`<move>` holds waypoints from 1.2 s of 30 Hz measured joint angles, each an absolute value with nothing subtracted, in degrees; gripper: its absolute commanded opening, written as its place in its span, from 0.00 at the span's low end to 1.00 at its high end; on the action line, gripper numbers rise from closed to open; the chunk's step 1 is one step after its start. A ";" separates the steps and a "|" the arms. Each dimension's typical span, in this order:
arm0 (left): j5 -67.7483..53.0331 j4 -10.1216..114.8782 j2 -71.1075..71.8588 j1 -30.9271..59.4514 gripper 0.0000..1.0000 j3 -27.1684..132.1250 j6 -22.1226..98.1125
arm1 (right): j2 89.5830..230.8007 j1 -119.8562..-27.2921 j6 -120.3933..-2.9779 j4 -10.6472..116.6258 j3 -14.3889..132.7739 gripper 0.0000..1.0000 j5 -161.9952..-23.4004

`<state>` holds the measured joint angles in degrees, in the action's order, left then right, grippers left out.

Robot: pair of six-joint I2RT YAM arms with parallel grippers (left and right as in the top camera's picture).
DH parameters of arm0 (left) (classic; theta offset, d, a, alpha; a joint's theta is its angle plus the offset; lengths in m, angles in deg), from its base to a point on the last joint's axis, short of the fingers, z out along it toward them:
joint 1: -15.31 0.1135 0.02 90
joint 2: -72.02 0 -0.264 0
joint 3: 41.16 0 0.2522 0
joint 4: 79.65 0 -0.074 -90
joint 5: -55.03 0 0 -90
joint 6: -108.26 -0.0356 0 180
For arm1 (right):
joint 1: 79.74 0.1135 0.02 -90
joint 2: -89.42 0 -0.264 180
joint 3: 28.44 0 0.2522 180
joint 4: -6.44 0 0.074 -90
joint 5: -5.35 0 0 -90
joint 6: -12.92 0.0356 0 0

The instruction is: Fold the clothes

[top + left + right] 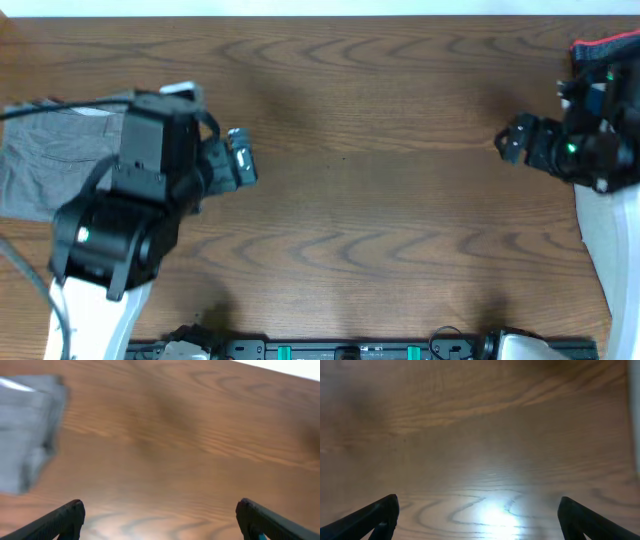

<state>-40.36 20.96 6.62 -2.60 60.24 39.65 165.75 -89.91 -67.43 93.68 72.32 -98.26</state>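
Overhead: the shorts (45,150) sit at 9 o'clock on the table (380,200), at its left edge. Grey fabric, bunched into a compact flat pile, seam lines faintly visible. The right part of the pile is hidden under my left arm, so I cannot tell its full outline or how neatly it is folded.

My left gripper (240,162) is just off the pile toward 3 o'clock, over bare wood, and points toward 3 o'clock. In the left wrist view the gripper (160,512) is spread wide: one finger (62,519) at 7 o'clock of the frame, the other (262,519) at 5 o'clock, only wood grain between them. It holds nothing. The shorts (27,430) show at 10 o'clock in that view, blurred, with a thick stacked edge, well clear of both fingers.

My right gripper (510,142) is at 3 o'clock of the overhead view near the right table edge, pointing toward 9 o'clock, well apart from the shorts. In the right wrist view the gripper (479,510) is also spread wide, fingers (377,515) in the bottom corners, bare wood with a bright glare patch between. It grips nothing.

A red and black item (605,47) sits at 2 o'clock behind the right arm; too small to tell what it is.
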 measured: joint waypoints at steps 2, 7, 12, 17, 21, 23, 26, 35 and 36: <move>-44.62 19.52 8.78 -3.91 0.98 60.24 40.91 | 162.28 -89.91 -67.02 95.36 72.43 0.99 -97.36; -50.04 13.72 15.97 -6.08 0.98 60.32 42.86 | 156.05 -89.91 -66.82 99.82 72.34 0.99 -96.25; -54.13 9.96 24.58 -6.25 0.98 58.05 46.64 | 149.38 -89.91 -66.82 100.39 68.97 0.97 -95.92; -56.65 13.00 33.50 -6.25 0.98 49.24 50.29 | 139.55 -89.91 -66.38 94.59 59.95 0.99 -95.53; -57.45 19.01 37.59 -6.29 0.98 41.42 51.54 | 131.99 -89.91 -65.75 87.80 53.28 0.99 -95.33; -57.65 21.31 38.11 -6.29 0.98 38.88 51.73 | 129.47 -89.91 -65.55 84.39 51.33 0.99 -95.29; -57.67 22.77 37.89 -6.27 0.98 36.81 51.97 | 127.99 -89.91 -65.49 80.50 50.18 0.99 -95.29; -57.67 22.86 37.19 -6.29 0.98 36.19 52.54 | 128.20 -89.91 -65.47 76.12 49.89 0.99 -95.29; -57.67 22.86 37.19 -6.27 0.98 36.19 52.56 | 128.20 -89.91 -65.47 76.12 49.89 0.99 -95.33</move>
